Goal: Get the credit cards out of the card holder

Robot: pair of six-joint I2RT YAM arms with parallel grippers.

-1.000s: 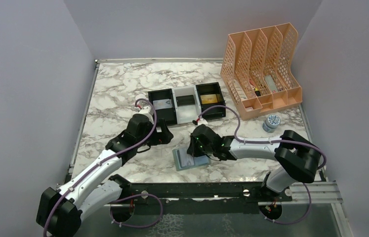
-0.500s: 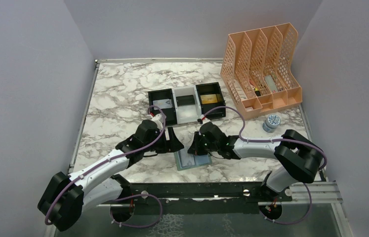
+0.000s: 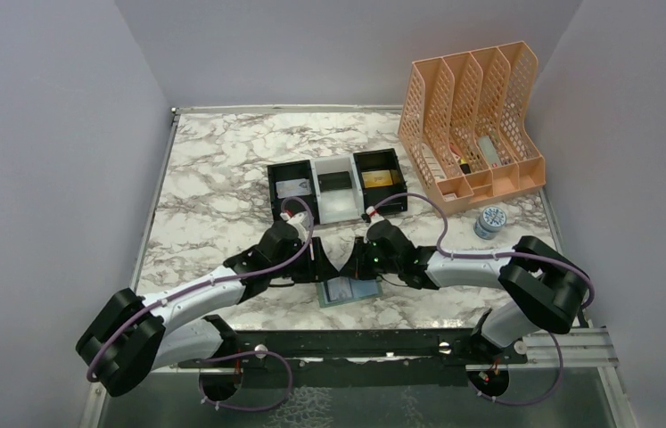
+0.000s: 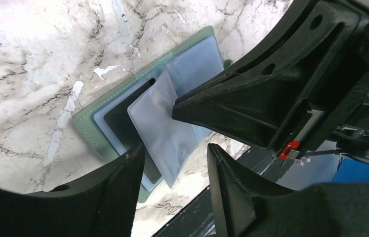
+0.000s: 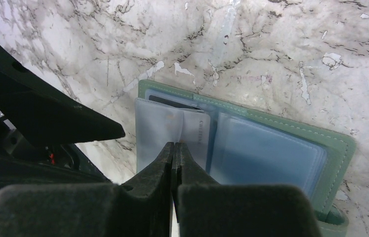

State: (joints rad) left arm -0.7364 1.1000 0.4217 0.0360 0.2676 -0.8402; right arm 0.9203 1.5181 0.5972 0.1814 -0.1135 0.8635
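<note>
**Item 1 — card holder**. A sage-green bifold, lying open and flat on the marble table near the front edge, between my two claws. Its long axis runs roughly left to right across the table, a little skewed, and the fold crosses it. The closing tab juts from one end corner. I judge it light and floppy, so it is likely to skate on the stone unless something pins it.

**Item 2 — sleeve**. A clear plastic leaf, raised off the stack at its free edge. I judge it thin, limp and slick.

**Item 3 — credit card**. The dark one, tucked in a pocket under that leaf, in the half nearer my left claw. Its long side lies parallel to the fold, so across the holder's length. I judge it stiff, thin and smooth. The best hold is on an exposed edge, pinched across both faces and drawn out in its own plane. I cannot tell which edge the pocket opens on, and I make out no other cards.

**Item 4 — right claw**. Fingers together, tips at the raised leaf. Whether they actually nip it, I cannot tell.

**Item 5 — left claw**. Fingers apart, hanging over the holder's edge and gripping nothing.
</note>
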